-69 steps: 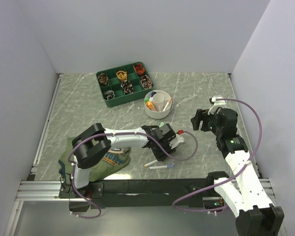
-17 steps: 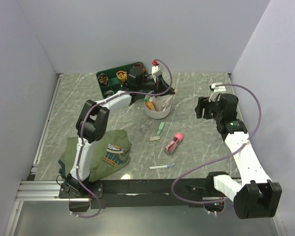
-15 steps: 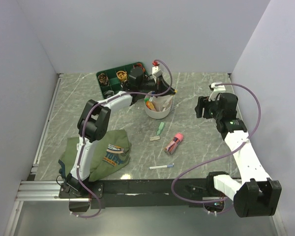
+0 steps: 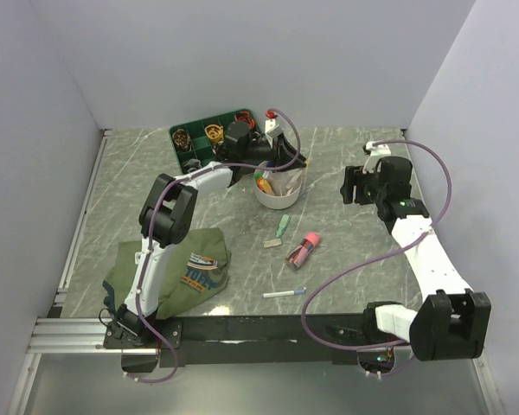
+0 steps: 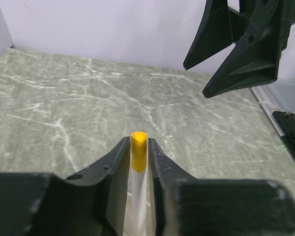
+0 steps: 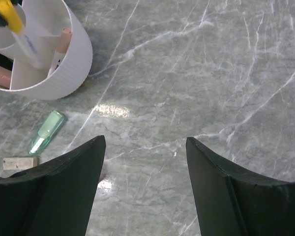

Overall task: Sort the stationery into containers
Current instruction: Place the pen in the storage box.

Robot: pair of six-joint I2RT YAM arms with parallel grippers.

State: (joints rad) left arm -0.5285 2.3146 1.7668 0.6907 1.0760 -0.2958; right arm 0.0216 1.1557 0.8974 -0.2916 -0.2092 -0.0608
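The sorting looks partly done, judging by how things lie on the grey-green marbled desk (image 4: 156,194). The folded olive-green shirt (image 4: 177,272) at the near left and the green rectangular compartment tray (image 4: 178,156) at the back carry no pens and seem to play no part.

The round white plastic cup (image 4: 277,201), with dividers around a central tube, stands just in front of the tray. It already holds several pieces: orange and green markers show at its left side, and the right wrist view shows a peach-coloured stick leaning in one compartment.

The left claw (image 5: 138,146) reaches over the cup, jaws around a white pen with a yellow cap (image 6: 6,10) whose lower end stands inside the cup. It cannot be told whether the jaws press on the pen or have let go. The right claw (image 6: 143,140) hangs wide and empty above the desk to the right of the cup.

Four pieces lie loose on the desk in front of the cup:
- a pink-capped marker (image 4: 304,251)
- a pale green highlighter (image 4: 282,226), nearest the cup
- a thin white pen with a blue tip (image 4: 284,294), close to the near edge
- a small beige block (image 4: 272,245), possibly an eraser, just beside the highlighter

Once the yellow-capped pen is dropped in, those four appear to be all that is left
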